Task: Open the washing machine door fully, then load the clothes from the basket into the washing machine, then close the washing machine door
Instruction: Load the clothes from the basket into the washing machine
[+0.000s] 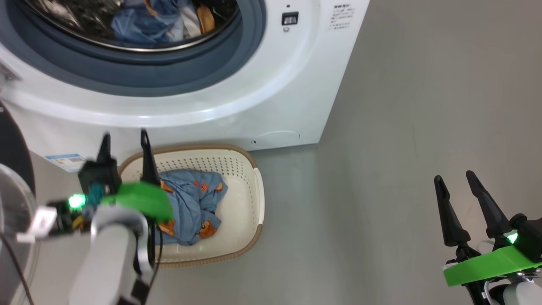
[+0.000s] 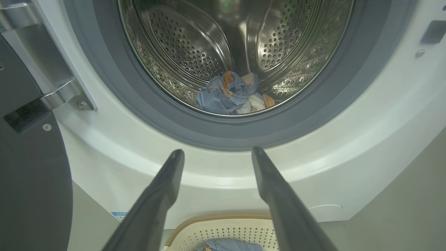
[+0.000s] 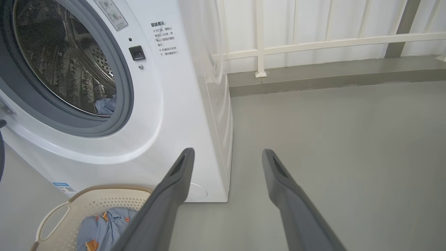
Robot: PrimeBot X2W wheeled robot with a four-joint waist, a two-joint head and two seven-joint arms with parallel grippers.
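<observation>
The white washing machine (image 1: 271,84) stands with its round mouth uncovered, and blue and cream clothes (image 2: 230,96) lie at the bottom of its steel drum. Its door (image 2: 31,181) hangs swung out on the left, a dark ring by the hinge. On the floor before the machine sits the cream basket (image 1: 243,186) with a light-blue printed garment (image 1: 192,203) in it. My left gripper (image 1: 125,142) hovers open above the basket's left end, fingers pointing at the machine front, holding nothing. Far right over the bare floor, my right gripper (image 1: 455,178) is open too.
Grey floor (image 1: 402,148) stretches to the right of the machine. A white railing and wall panels (image 3: 313,42) close off the far side behind a low step. A small blue label (image 1: 65,161) sticks low on the machine front.
</observation>
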